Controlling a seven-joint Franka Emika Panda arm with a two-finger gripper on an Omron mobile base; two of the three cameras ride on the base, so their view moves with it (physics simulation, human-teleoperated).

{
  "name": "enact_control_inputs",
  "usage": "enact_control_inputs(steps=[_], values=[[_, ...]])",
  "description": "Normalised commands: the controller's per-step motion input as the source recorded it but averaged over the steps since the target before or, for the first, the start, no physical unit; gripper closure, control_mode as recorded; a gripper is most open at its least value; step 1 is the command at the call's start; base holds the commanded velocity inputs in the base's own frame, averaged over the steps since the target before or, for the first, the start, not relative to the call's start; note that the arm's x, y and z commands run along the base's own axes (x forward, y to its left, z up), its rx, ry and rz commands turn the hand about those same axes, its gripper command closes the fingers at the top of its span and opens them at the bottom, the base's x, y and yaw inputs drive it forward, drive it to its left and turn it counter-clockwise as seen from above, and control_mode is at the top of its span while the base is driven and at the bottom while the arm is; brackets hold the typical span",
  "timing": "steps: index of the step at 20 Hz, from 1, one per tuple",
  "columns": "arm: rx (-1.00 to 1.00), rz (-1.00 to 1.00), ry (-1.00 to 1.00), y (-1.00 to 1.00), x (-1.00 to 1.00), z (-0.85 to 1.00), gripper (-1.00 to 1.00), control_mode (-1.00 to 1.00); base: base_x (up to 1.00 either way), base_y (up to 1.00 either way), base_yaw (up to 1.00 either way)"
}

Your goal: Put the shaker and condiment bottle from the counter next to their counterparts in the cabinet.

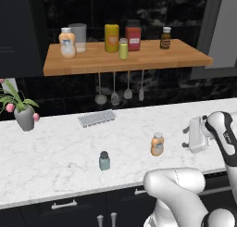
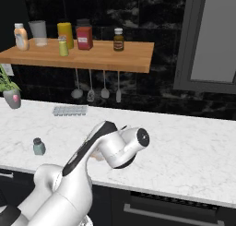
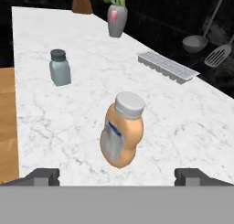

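The orange condiment bottle [image 3: 121,134] stands upright on the white marble counter [image 3: 183,118], just ahead of my open gripper [image 3: 118,177] and centred between its wide-apart fingertips [image 3: 43,176], which do not touch it. In the left base view the gripper [image 1: 186,137] hovers right of that bottle [image 1: 157,144]. Further left stands the teal shaker [image 1: 104,160] [image 3: 60,67] [image 2: 38,146]. On the wooden cabinet shelf [image 1: 139,61] are the counterparts: an orange bottle [image 1: 67,43] [image 2: 20,37] and a yellow-green shaker [image 1: 123,49] [image 2: 63,46]. In the right base view my arm hides the counter bottle.
The shelf also carries a clear cup [image 1: 78,36], a yellow canister [image 1: 111,37], a red canister [image 1: 133,35] and a dark brown bottle [image 1: 165,37]. Utensils [image 1: 114,89] hang below it. An ice tray [image 1: 96,118] and a flower vase [image 1: 25,117] sit at the counter's back.
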Motion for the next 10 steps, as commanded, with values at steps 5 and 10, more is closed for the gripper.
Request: enact_control_inputs(steps=[5,10], values=[[0.0,0.14,-0.08,0.13,0.0,-0.02,-1.0,-1.0,0.0,0.0,0.0],[0.0,0.07,-0.01,0.07,0.21,-0.04,-1.0,-1.0,0.0,0.0,0.0]])
